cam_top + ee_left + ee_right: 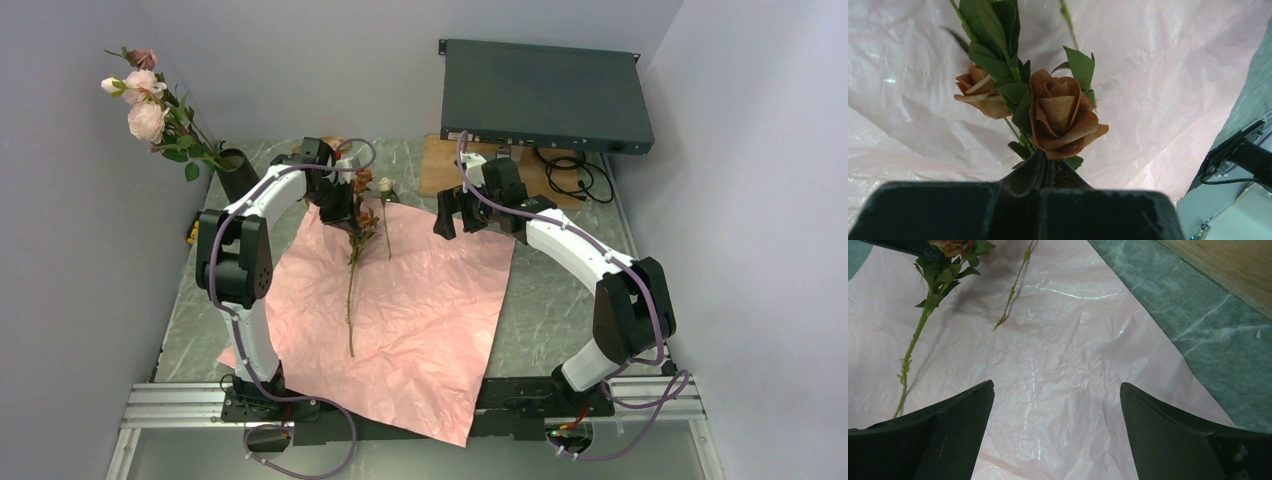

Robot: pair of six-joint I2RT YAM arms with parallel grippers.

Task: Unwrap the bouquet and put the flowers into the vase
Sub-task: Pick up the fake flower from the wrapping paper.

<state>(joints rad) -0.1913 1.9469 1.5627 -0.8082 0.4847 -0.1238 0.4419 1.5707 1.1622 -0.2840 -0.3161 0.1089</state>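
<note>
The bouquet is undone: its pink paper (pixel 430 300) lies spread flat on the table. The black vase (pixel 236 172) stands at the back left and holds several pink roses (pixel 147 118). My left gripper (pixel 340 205) (pixel 1046 160) is shut on the stem of a rust rose spray (pixel 1063 117) just under its blooms. The long stem (pixel 913 345) trails down over the paper. A cream-budded flower (pixel 386 186) lies on the paper just to its right. My right gripper (pixel 452 215) (pixel 1057 390) hangs open over the paper's far right part, holding nothing.
A dark grey rack box (pixel 545 95) sits at the back right, with a wooden board (pixel 445 165) and black cables (pixel 565 175) in front of it. Grey walls close in on the left, back and right. A small yellow item (pixel 190 232) lies by the left wall.
</note>
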